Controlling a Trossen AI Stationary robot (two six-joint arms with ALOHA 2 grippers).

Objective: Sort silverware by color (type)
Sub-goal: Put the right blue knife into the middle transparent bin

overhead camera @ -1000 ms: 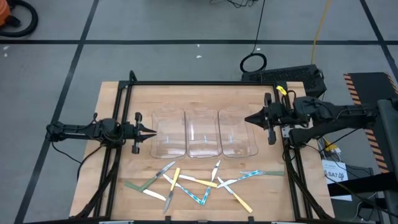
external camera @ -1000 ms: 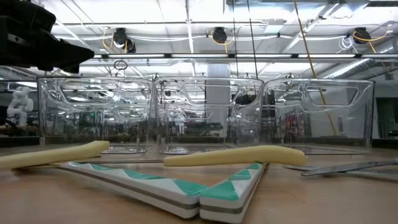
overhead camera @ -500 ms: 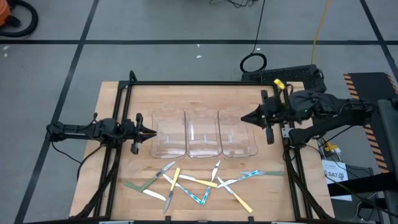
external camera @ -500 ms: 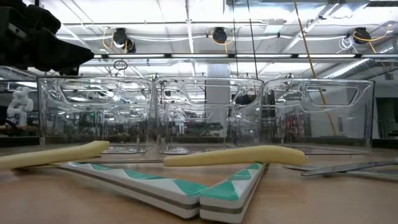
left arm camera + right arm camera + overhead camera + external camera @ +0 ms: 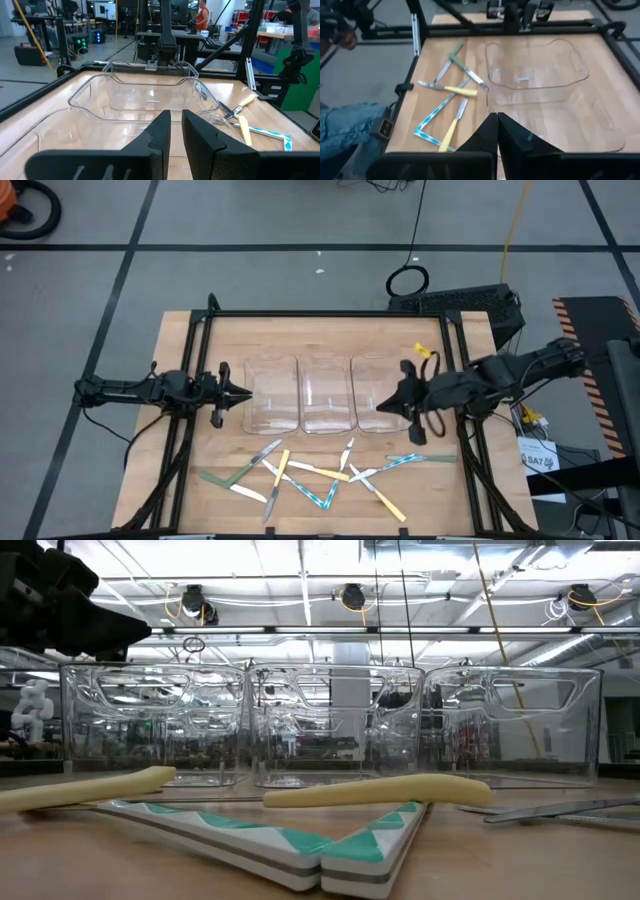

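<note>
The silverware (image 5: 320,475) lies in a loose pile on the wooden table near its near edge: knives with yellow, green and light-blue handles, also seen in the right wrist view (image 5: 452,95). My right gripper (image 5: 388,404) is shut and holds nothing. It tips downward over the near right part of the right clear bin (image 5: 385,393). My left gripper (image 5: 246,392) waits level at the left side of the left bin (image 5: 272,393), with a narrow gap between its fingers (image 5: 176,117) and nothing in it.
Three clear plastic bins stand side by side in mid-table, the middle one (image 5: 325,393) between the other two. A black frame rail (image 5: 320,314) runs round the table. A person's leg in jeans (image 5: 345,125) shows beside the table in the right wrist view.
My right gripper has swung from the table's right side toward the near edge and leftward, tipping down, and now hangs over the right bin; it stays shut. My left gripper has rolled a little in place. The silverware has not moved.
</note>
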